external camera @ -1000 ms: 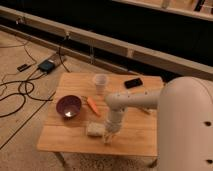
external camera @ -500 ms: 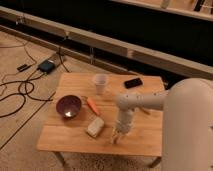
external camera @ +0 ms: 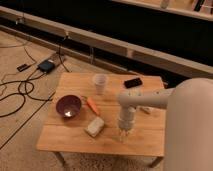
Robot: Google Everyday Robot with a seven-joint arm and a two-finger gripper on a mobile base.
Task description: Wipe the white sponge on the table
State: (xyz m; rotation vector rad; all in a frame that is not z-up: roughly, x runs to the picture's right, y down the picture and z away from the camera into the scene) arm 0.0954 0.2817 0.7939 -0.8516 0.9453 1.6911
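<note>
A small low table (external camera: 70, 142) with a light wooden plank top stands on a pale carpeted floor (external camera: 20, 135). Near its front edge lies the white sponge (external camera: 94, 126), a thick cream block with soft, rounded edges, resting flat on the wood and turned slightly askew. Just left and behind it sits a round purple bowl (external camera: 68, 106) with a glossy inside and something pale at its bottom. Between the bowl and the sponge, a short orange carrot (external camera: 92, 105) lies on the planks at a slant. Farther back stands a translucent plastic cup (external camera: 100, 83), upright, and toward the far right corner lies a flat black rectangular device (external camera: 133, 82). The robot's smooth white arm (external camera: 150, 98) reaches in from the right, bends downward, and ends in the gripper (external camera: 124, 134), which points down at the tabletop just right of the sponge, apart from it. Whether its fingers are spread or pressed together cannot be told. Black cables (external camera: 15, 95) loop across the floor at left beside a small dark box (external camera: 46, 65).
</note>
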